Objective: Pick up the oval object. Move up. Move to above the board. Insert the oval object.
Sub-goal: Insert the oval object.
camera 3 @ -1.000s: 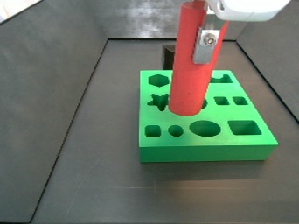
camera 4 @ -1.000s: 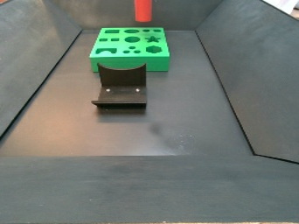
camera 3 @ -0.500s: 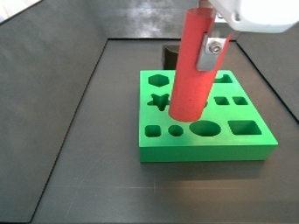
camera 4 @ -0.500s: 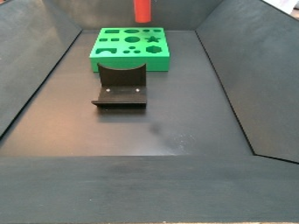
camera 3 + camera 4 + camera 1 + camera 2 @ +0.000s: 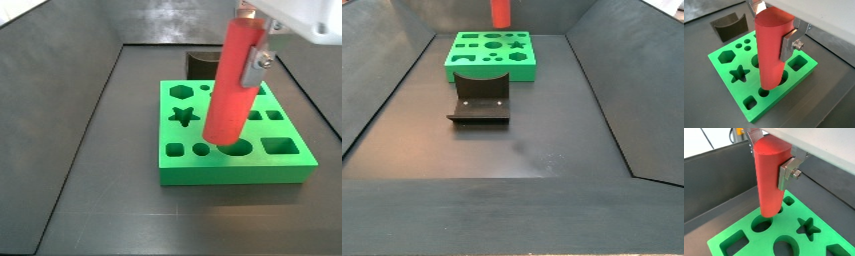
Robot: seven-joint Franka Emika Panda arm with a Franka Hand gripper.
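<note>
Above the board (image 5: 234,150) your gripper (image 5: 776,31) pinches the red peg (image 5: 772,52) near its upper end, one silver finger (image 5: 789,44) pressed flat on the side of the peg. The peg hangs almost upright, with a slight lean in a side view (image 5: 235,88), and its lower end is close over the round cutouts near the front edge of the board (image 5: 771,240). You cannot see from these views if the tip already touches the green face or only hovers over it.

You risk most that the peg meets the rim of a wrong hole. In a wrist view the tip covers one round cutout (image 5: 765,92) while the oval cutout (image 5: 783,247) lies beside it, so you should check which opening is really below. If the peg goes down with this lean, its edge can catch on the rim, slip between the pads, or push the board along the floor.

Behind the board stands the fixture (image 5: 480,106), well apart from the peg. The arm comes from above, the wrist nearly vertical.
</note>
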